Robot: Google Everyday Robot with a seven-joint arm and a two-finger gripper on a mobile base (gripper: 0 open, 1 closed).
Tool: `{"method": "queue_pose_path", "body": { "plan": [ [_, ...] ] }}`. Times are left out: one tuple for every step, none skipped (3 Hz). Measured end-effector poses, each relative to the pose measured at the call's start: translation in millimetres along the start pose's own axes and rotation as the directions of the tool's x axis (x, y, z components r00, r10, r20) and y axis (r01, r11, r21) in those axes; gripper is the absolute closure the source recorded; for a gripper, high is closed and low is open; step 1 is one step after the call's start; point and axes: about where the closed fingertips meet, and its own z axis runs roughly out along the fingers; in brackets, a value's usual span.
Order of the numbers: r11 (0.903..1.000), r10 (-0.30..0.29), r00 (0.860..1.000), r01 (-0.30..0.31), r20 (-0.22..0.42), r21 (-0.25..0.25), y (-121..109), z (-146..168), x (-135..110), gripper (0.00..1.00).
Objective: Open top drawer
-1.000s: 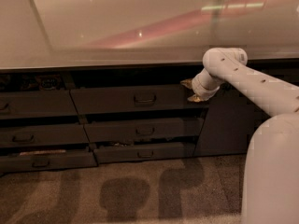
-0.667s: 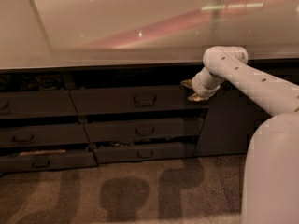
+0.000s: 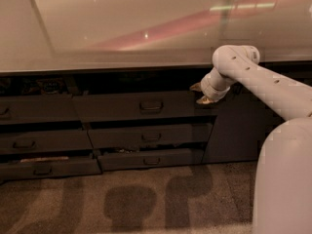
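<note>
The top drawer [image 3: 122, 107] is the wide dark grey front just under the counter, with a small black loop handle [image 3: 151, 105] at its centre. A dark gap shows above the front. My gripper [image 3: 199, 93] hangs at the drawer's right end, well to the right of the handle, on the white arm [image 3: 253, 79] that reaches in from the right. Its two tan fingertips [image 3: 195, 87] point left and stand apart, open, with nothing between them. Whether they touch the drawer front I cannot tell.
A pale countertop [image 3: 122, 38] overhangs the drawers. Two narrower drawers [image 3: 151, 136] lie below the top one, and another stack [image 3: 34, 140] stands at the left, its lowest drawer ajar. A plain dark cabinet door [image 3: 234, 130] is at the right. My white base [image 3: 285, 179] fills the lower right, over carpet [image 3: 122, 204].
</note>
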Motion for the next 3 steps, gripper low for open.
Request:
{"method": "queue_pose_path", "body": {
  "plan": [
    [0.9986,-0.008,0.999,0.01,-0.043,0.051,1.7,-25.9,6.9,1.0],
    [0.9986,-0.008,0.999,0.01,-0.043,0.052,0.7,-32.1,5.6,1.0],
    [0.9986,-0.01,0.999,0.012,-0.043,0.051,1.9,-34.2,4.5,1.0]
  ]
}}
